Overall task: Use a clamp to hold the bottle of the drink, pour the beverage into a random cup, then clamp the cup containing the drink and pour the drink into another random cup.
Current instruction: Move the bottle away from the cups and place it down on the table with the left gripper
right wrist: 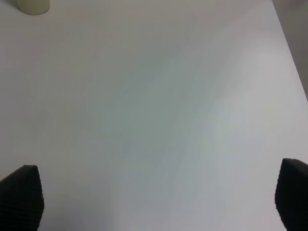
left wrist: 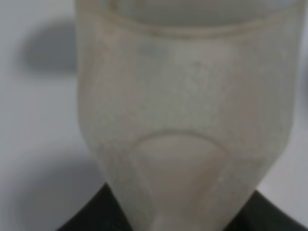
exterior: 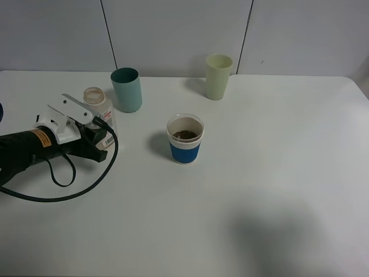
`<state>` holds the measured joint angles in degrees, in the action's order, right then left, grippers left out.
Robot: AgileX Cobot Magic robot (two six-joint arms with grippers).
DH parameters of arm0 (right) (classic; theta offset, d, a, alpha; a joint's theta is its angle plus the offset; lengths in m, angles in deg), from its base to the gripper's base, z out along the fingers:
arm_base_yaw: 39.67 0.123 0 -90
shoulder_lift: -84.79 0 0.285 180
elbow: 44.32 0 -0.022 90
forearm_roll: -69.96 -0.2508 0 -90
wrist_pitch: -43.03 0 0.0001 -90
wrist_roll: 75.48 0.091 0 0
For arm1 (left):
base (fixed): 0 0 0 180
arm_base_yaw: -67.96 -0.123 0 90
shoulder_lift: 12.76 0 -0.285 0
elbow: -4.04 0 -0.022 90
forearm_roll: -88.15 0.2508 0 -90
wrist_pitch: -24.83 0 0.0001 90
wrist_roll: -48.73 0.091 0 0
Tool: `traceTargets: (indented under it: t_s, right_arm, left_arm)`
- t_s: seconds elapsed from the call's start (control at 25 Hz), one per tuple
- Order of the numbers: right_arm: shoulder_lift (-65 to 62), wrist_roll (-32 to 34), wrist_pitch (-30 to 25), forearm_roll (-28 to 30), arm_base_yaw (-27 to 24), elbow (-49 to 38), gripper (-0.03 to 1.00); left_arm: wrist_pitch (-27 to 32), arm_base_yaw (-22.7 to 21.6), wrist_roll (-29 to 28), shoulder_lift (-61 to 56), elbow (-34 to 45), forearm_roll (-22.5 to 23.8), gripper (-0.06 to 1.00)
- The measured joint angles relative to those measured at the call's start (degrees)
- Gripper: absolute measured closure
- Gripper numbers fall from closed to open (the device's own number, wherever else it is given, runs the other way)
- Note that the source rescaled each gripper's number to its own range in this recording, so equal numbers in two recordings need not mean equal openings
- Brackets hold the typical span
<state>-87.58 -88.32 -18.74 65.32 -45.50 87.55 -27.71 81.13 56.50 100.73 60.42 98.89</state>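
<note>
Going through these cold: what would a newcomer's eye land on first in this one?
The blue-banded white cup mid-table draws the eye, brown beverage showing inside. At the left, the left gripper is clamped on the upright clear bottle, beside a teal tumbler; a pale green tumbler stands at the back.

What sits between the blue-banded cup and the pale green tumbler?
Nothing: the exterior high view shows only bare white table between the blue-banded cup and the pale green tumbler.
</note>
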Motion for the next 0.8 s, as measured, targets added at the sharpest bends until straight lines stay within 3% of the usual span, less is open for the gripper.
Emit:
traceTargets:
  t_s: [0.32,0.36,0.44,0.52,0.6,0.68,0.8]
  right_arm:
    - [0.0,0.0,0.0,0.0,0.0,0.0,0.08]
    - [0.0,0.0,0.0,0.0,0.0,0.0,0.08]
    - [0.0,0.0,0.0,0.0,0.0,0.0,0.08]
    - [0.0,0.0,0.0,0.0,0.0,0.0,0.08]
    - [0.0,0.0,0.0,0.0,0.0,0.0,0.08]
    - [0.0,0.0,0.0,0.0,0.0,0.0,0.08]
    - [0.0,0.0,0.0,0.0,0.0,0.0,0.08]
  left_arm:
    - [0.0,0.0,0.0,0.0,0.0,0.39,0.9]
    - [0.0,0.0,0.0,0.0,0.0,0.58,0.86]
    - [0.25,0.0,-0.06,0.0,0.03,0.84,0.62]
    - [0.53,0.0,-0.4,0.0,0.14,0.89,0.29]
    - [0.53,0.0,-0.46,0.0,0.14,0.89,0.08]
    - [0.53,0.0,-0.46,0.0,0.14,0.89,-0.01]
    - [0.53,0.0,-0.46,0.0,0.14,0.89,-0.04]
